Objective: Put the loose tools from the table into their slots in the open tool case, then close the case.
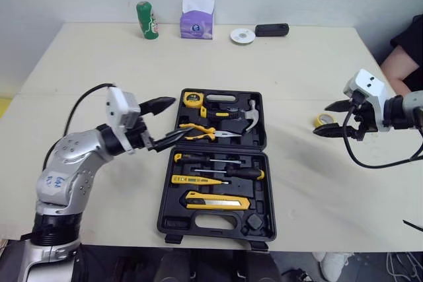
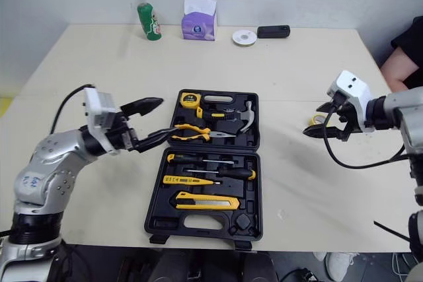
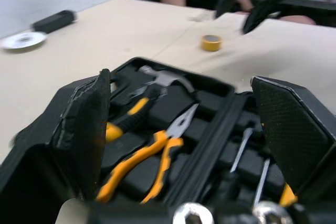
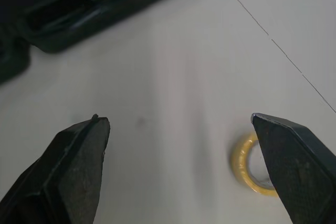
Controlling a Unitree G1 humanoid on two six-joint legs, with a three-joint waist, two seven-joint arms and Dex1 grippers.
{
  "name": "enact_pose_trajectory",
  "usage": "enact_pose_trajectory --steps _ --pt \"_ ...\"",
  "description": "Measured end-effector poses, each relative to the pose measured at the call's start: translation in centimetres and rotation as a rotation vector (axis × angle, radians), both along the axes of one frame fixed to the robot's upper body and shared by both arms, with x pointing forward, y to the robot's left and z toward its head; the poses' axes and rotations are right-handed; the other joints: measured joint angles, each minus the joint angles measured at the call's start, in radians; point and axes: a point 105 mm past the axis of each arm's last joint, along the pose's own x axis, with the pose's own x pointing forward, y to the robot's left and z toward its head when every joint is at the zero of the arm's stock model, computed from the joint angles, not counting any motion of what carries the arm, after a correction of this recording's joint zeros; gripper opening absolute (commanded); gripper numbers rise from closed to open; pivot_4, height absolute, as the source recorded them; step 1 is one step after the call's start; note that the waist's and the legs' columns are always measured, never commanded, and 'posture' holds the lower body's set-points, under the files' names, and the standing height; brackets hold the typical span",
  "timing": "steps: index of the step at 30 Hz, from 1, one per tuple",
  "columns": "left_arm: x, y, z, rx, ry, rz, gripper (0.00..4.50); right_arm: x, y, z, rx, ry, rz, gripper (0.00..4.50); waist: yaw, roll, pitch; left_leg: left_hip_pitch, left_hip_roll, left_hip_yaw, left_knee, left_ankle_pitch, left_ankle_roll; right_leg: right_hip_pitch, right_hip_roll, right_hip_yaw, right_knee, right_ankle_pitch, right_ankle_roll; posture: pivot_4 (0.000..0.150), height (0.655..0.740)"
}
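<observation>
R fingers [image 4: 68,171] open, above yellow tape roll [image 4: 239,169] on tabletop [image 1: 99,57], right of tool case [image 1: 198,222] — ungripped | L fingers [image 3: 84,129] open by pliers [image 1: 198,132] | risk: off-centre close skids roll away — L could nudge pliers.

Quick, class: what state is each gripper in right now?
Left gripper: open, empty, at the case.
Right gripper: open, empty, near the tape.

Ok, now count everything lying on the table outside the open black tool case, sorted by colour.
Green: 1, the green can
Purple: 1, the purple tissue pack
White: 1, the flat white disc
Black: 1, the black oblong device
Yellow: 1, the yellow roll of tape
Total: 5
</observation>
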Motion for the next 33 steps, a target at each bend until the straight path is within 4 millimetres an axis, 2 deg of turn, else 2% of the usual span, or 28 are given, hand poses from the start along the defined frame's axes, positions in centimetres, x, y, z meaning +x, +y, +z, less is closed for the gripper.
enact_pose_trajectory --steps 5,11,15,21,28,33 --pt "-1.0 -1.7 0.6 0.005 -0.025 -0.108 4.46 1.5 -0.8 -1.0 -0.081 0.075 -0.026 4.5 -0.002 0.0 0.0 -0.003 0.0 0.002 0.002 0.001 0.001 -0.004 0.001 -0.002 0.002 0.0 0.0 0.15 0.74" --pt "-1.2 -2.4 0.3 -0.002 -0.016 -0.134 4.46 2.8 -0.6 -1.5 -0.09 0.089 -0.02 4.5 -0.003 0.0 0.0 -0.004 0.0 0.002 0.004 0.001 0.001 -0.004 0.001 -0.001 0.003 0.0 0.001 0.15 0.74" --pt "-1.4 -2.5 0.2 0.0 -0.017 -0.139 4.46 2.6 -1.5 -2.3 -0.138 0.15 -0.053 4.5 -0.002 0.0 0.0 -0.006 0.0 0.0 0.004 0.001 0.001 -0.004 0.001 -0.001 0.003 0.0 0.001 0.15 0.74" --pt "-1.7 -2.7 -0.3 -0.016 0.009 -0.143 4.46 2.9 -2.2 -2.9 -0.175 0.139 -0.078 4.5 -0.002 0.0 0.0 -0.007 0.0 0.0 0.005 0.001 0.001 -0.005 0.001 -0.001 0.003 0.001 0.001 0.15 0.74" --pt "-1.8 -2.9 -0.5 -0.022 0.016 -0.153 4.46 3.1 -2.3 -3.5 -0.184 0.125 -0.085 4.5 -0.002 0.0 0.0 -0.007 0.0 0.0 0.005 0.001 0.001 -0.005 0.001 -0.001 0.004 0.001 0.001 0.15 0.74" --pt "-1.9 -3.0 -0.9 -0.029 0.035 -0.157 4.46 3.1 -1.9 -4.8 -0.168 0.143 -0.079 4.5 -0.002 0.0 0.0 -0.007 0.0 0.0 0.005 0.001 0.001 -0.005 0.001 -0.001 0.004 0.001 0.001 0.15 0.74"
